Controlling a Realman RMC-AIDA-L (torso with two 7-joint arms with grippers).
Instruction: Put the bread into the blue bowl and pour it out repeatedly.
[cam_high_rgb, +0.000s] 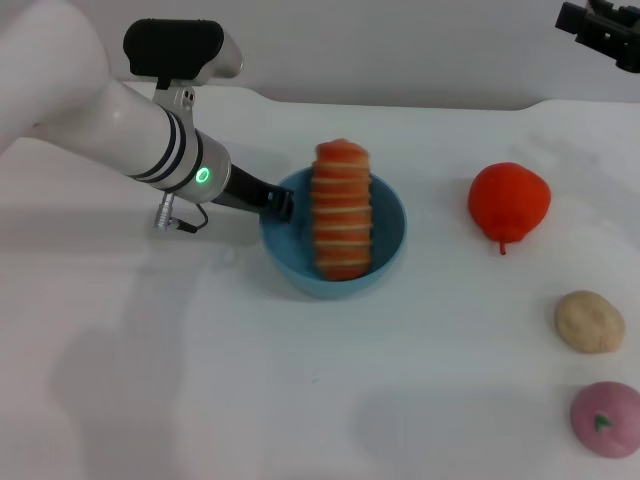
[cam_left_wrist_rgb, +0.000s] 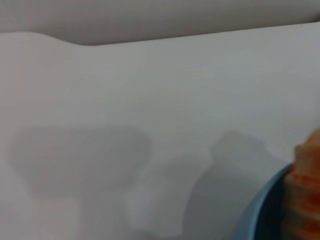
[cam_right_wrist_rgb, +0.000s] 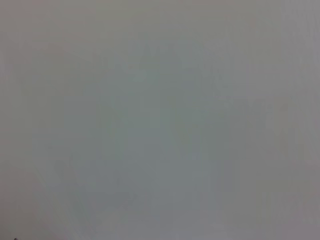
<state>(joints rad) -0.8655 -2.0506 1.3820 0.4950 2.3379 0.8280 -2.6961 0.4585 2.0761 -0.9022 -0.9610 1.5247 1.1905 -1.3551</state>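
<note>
Bread (cam_high_rgb: 342, 210) sticks out of the blue bowl (cam_high_rgb: 390, 255), looking light; left gripper (cam_high_rgb: 283, 205) fingers pinch the stiff rim. Right gripper (cam_high_rgb: 603, 28) parked.

In the head view the left gripper (cam_high_rgb: 282, 205) meets the near-left rim of the blue bowl (cam_high_rgb: 385, 262), and whether it is pinching that rim cannot be told. The bread (cam_high_rgb: 342, 210) hides much of the bowl's inside. The right gripper (cam_high_rgb: 603, 27) is cut off by the top right corner. The left wrist view catches only a blurred slice of bowl rim (cam_left_wrist_rgb: 252, 212) and bread (cam_left_wrist_rgb: 303, 195) at its edge. The right wrist view is a featureless grey blur.
</note>
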